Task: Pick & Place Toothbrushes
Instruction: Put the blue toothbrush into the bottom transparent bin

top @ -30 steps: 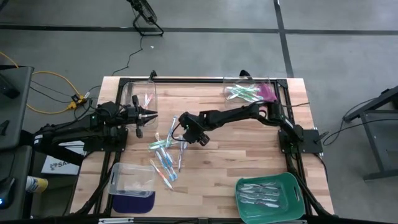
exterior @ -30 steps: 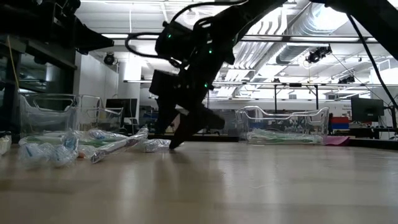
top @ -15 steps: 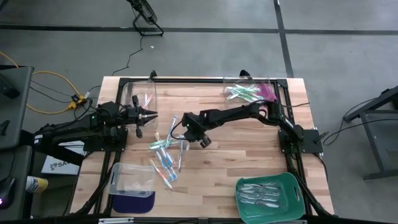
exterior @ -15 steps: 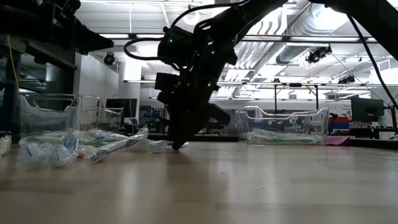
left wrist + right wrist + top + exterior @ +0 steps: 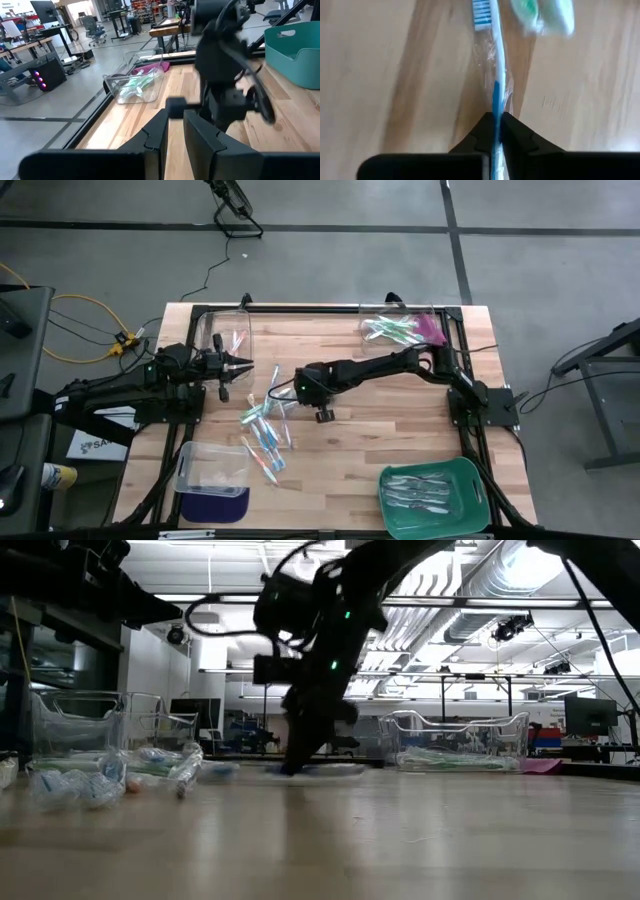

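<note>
Several toothbrushes (image 5: 264, 428) in clear wrappers lie in a loose pile on the wooden table, left of the middle. At the pile's far right, my right gripper (image 5: 299, 387) points steeply down and is shut on a blue-and-white toothbrush (image 5: 494, 65). Its bristle head (image 5: 481, 12) points away from the fingers, and a green one (image 5: 545, 15) lies beside it. My left gripper (image 5: 243, 365) hovers level at the table's left. Its fingers (image 5: 160, 131) are a narrow gap apart with nothing between them. My right gripper pinches the blue part of the toothbrush's handle (image 5: 495, 106) between its two fingertips, wrapper and all. The fingers slant down from the table's right side. The handle runs straight on ahead of them, and the toothbrush lies low along the wood.
A clear bin (image 5: 225, 335) with a few toothbrushes stands at the far left, and another (image 5: 400, 328) with green ones at the far right. A third clear bin (image 5: 212, 465) sits near left. A green tray (image 5: 470, 480) with pale toothbrushes sits near right. Bare wood lies between them.
My right gripper has rolled about its own axis and shut on the blue-and-white toothbrush, which it now holds. In the low view a wrapped toothbrush at the pile's edge that slanted upward has swung left and still slants about as high.
</note>
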Available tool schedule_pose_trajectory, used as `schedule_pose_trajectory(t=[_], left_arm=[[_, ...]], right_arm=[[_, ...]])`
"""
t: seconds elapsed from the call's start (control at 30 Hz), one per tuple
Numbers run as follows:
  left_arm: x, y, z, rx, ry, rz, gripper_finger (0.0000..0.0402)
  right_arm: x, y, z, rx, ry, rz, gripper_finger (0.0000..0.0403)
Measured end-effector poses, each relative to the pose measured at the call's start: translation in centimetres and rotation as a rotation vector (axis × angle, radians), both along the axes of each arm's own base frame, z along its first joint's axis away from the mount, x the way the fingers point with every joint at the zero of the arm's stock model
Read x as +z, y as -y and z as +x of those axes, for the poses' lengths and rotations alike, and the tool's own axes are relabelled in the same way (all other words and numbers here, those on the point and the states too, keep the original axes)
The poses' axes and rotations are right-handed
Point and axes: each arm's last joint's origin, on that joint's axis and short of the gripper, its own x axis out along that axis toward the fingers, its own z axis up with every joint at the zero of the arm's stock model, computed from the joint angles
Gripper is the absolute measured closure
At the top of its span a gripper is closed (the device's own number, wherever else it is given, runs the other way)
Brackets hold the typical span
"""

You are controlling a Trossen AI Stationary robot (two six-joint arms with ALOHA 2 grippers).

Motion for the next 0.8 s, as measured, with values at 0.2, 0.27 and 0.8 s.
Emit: schedule_pose_trajectory(t=[0.2,0.27,0.8], left_arm=[[0.0,0.0,0.0,0.001,0.001,0.0,0.0343],[0.0,0.0,0.0,0.001,0.0,0.0,0.0343],[0.0,-0.1,0.3,-0.003,0.002,0.0,0.0343]], right_arm=[[4.4,-1.6,-1.3,-0.175,0.039,0.092,0.0392],[6.3,-2.5,-2.0,-0.192,0.068,0.108,0.0393],[17.6,-11.9,-7.6,-0.192,0.759,-0.015,0.0395]])
